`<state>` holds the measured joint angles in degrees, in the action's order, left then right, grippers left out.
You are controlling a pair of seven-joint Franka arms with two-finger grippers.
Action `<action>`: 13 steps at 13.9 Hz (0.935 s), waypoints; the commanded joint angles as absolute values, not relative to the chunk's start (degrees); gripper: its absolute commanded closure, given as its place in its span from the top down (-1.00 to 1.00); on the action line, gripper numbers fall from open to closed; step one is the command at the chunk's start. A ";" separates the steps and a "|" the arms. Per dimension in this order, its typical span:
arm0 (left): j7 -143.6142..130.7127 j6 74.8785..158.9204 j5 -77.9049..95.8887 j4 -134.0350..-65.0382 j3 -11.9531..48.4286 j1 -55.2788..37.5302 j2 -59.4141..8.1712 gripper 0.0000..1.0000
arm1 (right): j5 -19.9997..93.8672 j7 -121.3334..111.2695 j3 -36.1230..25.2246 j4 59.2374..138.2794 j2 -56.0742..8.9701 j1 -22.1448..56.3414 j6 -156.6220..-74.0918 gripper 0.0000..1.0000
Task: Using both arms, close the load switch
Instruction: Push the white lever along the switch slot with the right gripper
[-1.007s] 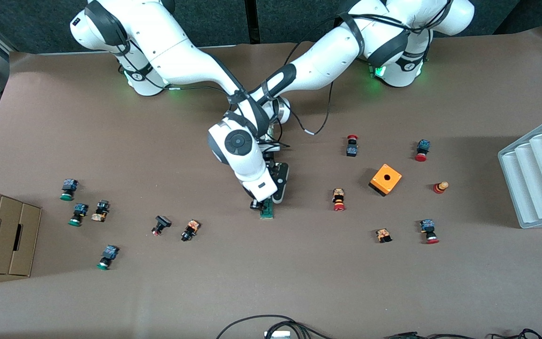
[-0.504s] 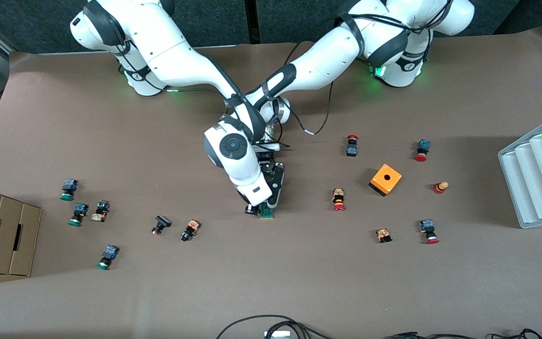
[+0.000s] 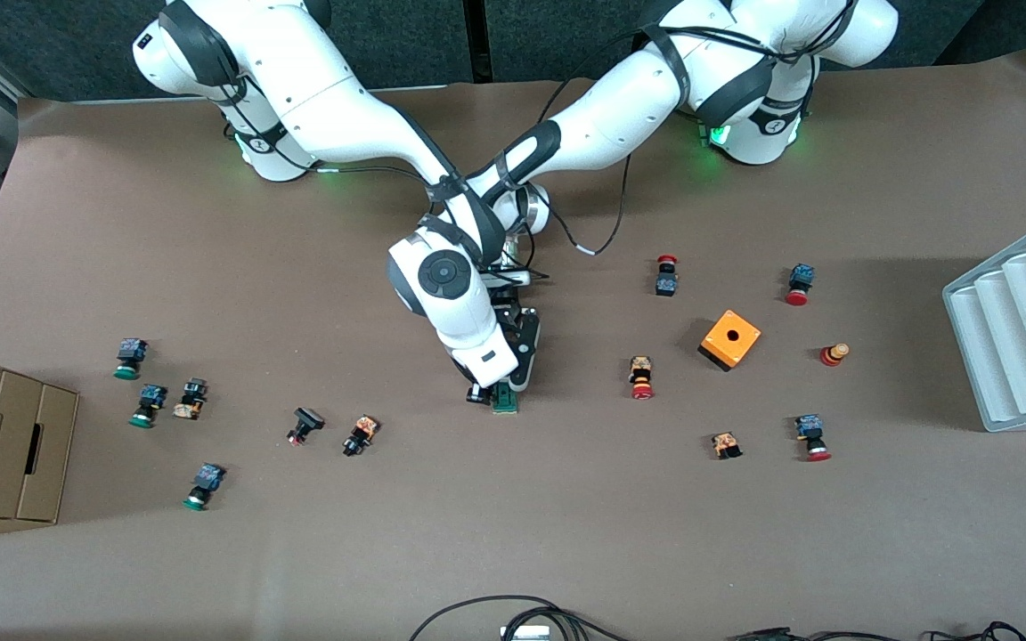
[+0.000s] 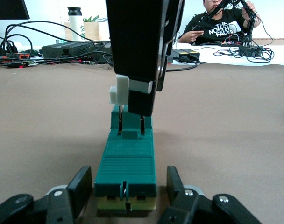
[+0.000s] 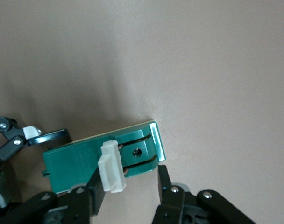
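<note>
The left gripper (image 4: 125, 196) stood part open around the load switch (image 3: 505, 398) at the end farther from the front camera, its fingers (image 4: 81, 186) on both sides of the green body. The right gripper (image 5: 125, 193) stood over the nearer end, its fingers (image 5: 165, 186) straddling the white tab (image 5: 110, 166); whether they pinched it could not be told. Since a second earlier the right arm's wrist had shifted slightly toward its own end of the table; the switch had stayed put. The switch lay flat mid-table, a narrow green block on a yellowish base.
</note>
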<state>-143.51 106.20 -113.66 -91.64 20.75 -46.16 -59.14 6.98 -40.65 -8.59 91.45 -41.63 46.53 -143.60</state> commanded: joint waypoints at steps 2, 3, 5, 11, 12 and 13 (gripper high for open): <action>-144.67 105.38 -114.17 -91.05 20.21 -46.58 -60.56 0.43 | 7.47 -40.87 -9.14 90.18 -42.71 47.11 -144.76 -0.01; -144.67 105.38 -114.17 -91.05 20.21 -46.58 -60.56 0.43 | 7.47 -40.87 -9.14 90.18 -42.71 47.11 -144.76 -0.04; -144.67 105.38 -114.17 -91.14 20.21 -46.58 -60.47 0.43 | 7.47 -40.96 -9.14 90.09 -42.63 47.11 -144.76 -0.04; -144.67 104.94 -114.26 -91.14 20.13 -46.58 -60.56 0.43 | 7.47 -40.96 -9.14 88.77 -42.71 47.11 -144.75 -0.04; -144.67 104.94 -114.26 -91.14 20.21 -46.58 -60.56 0.43 | 7.47 -40.96 -9.14 88.77 -42.71 47.11 -144.67 -0.04; -144.58 104.94 -114.26 -91.14 20.13 -46.58 -60.56 0.43 | 7.47 -40.96 -9.14 88.68 -42.71 47.11 -144.75 -0.04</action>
